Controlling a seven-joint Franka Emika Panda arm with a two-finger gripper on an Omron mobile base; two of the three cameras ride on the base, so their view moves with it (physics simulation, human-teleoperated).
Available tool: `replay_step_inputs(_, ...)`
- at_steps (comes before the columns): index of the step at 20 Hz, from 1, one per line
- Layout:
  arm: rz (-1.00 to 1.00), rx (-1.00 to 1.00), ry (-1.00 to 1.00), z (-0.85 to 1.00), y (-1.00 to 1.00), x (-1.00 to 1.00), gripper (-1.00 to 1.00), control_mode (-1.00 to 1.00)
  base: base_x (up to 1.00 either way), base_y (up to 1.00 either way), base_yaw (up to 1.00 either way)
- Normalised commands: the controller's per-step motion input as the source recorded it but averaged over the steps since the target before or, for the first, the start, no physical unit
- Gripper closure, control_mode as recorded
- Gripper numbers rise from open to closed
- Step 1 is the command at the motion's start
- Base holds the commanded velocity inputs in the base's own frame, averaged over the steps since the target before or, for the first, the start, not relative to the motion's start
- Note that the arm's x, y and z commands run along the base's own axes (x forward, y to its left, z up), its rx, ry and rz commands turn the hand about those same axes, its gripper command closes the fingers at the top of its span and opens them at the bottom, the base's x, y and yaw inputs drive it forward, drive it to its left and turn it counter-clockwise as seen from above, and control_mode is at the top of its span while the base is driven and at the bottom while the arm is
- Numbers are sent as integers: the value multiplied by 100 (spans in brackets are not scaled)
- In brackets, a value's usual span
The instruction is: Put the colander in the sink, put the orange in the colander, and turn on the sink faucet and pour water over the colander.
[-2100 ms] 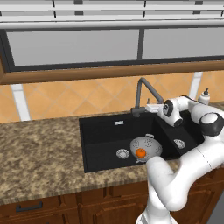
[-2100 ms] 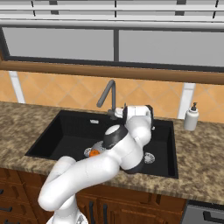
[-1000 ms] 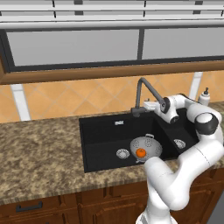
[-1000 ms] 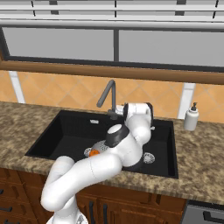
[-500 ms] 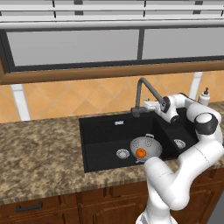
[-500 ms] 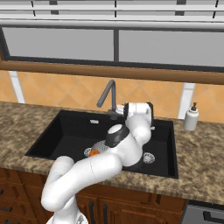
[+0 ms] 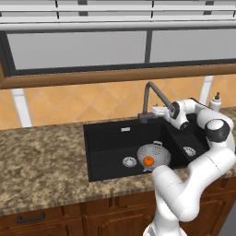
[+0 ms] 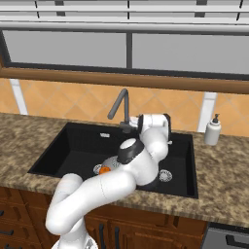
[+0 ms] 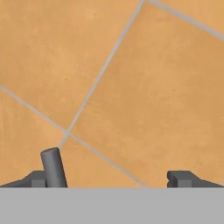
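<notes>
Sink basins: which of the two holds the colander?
The large basin, left of the smaller basin; the colander with the orange sits by its drain.

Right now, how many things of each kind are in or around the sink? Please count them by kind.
Colander: 1
Orange: 1
Sink faucet: 1
Soap dispenser: 1
Sink basins: 2
Drains: 2, one in the large basin, one in the small basin
Total: 8
</notes>
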Motion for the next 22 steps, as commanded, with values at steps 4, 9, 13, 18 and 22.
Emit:
replay_step_inputs(4, 0, 1, 0, 0, -74, 1, -100, -100, 0, 0, 0)
replay_step_inputs(9, 0, 5, 0, 0, -94, 24, -100, -100, 0, 0, 0)
replay_step_inputs(13, 1, 5, 0, -1, -94, 27, -100, -100, 0, 0, 0)
replay_step_inputs(18, 1, 4, 0, 0, -89, 27, -100, -100, 0, 0, 0)
replay_step_inputs(22, 2, 5, 0, 0, -90, 27, -100, -100, 0, 0, 0)
